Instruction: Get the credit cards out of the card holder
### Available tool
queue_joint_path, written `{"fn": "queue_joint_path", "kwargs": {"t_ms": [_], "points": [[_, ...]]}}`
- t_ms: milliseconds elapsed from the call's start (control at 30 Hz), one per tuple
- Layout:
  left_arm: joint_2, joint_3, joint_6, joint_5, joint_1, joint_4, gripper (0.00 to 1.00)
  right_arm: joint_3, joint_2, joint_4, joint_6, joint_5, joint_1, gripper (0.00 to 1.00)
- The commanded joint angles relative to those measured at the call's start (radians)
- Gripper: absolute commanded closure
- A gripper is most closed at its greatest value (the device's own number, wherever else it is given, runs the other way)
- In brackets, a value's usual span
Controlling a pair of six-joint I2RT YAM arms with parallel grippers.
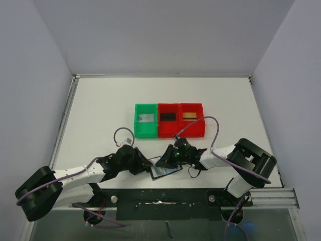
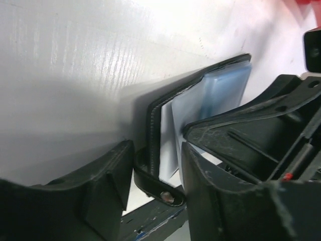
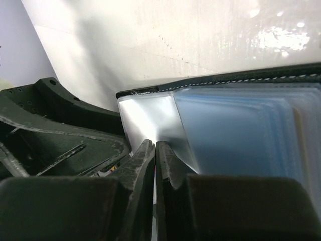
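The black card holder (image 1: 165,171) lies open on the table near the front edge, its shiny bluish pockets (image 3: 241,130) facing up. My left gripper (image 1: 145,164) straddles the holder's stitched edge (image 2: 153,125). Its strap with the metal snap (image 2: 168,197) spans the gap and touches both fingers. My right gripper (image 1: 169,160) has its jaws pressed together on a thin silvery pocket leaf (image 3: 145,118) of the holder. The credit cards lie in the bins: a pale grey card (image 1: 146,118), a black card (image 1: 168,117) and a gold card (image 1: 189,116).
A green bin (image 1: 136,123) and two red bins (image 1: 161,126) (image 1: 202,124) stand in a row at the table's middle, behind both grippers. The table's front edge and a metal rail (image 1: 160,197) run just in front of the holder. White walls enclose the table.
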Motion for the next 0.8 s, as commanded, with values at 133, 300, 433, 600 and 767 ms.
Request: {"fn": "queue_joint_path", "kwargs": {"t_ms": [133, 300, 433, 600, 767], "points": [[0.042, 0.051, 0.051, 0.015, 0.007, 0.039, 0.73, 0.057, -0.138, -0.136, -0.093, 0.084, 0.006, 0.94], [0.062, 0.068, 0.079, 0.021, 0.007, 0.040, 0.74, 0.105, -0.270, -0.343, -0.152, 0.200, 0.003, 0.82], [0.069, 0.089, 0.103, 0.020, 0.006, 0.022, 0.75, 0.110, -0.389, -0.515, -0.156, 0.307, -0.024, 0.74], [0.068, 0.111, 0.132, 0.015, 0.006, 0.000, 0.75, 0.059, -0.500, -0.645, -0.157, 0.329, -0.091, 0.62], [0.083, 0.144, 0.177, 0.027, 0.006, -0.011, 0.76, 0.016, -0.547, -0.667, -0.182, 0.287, -0.136, 0.53]]}}
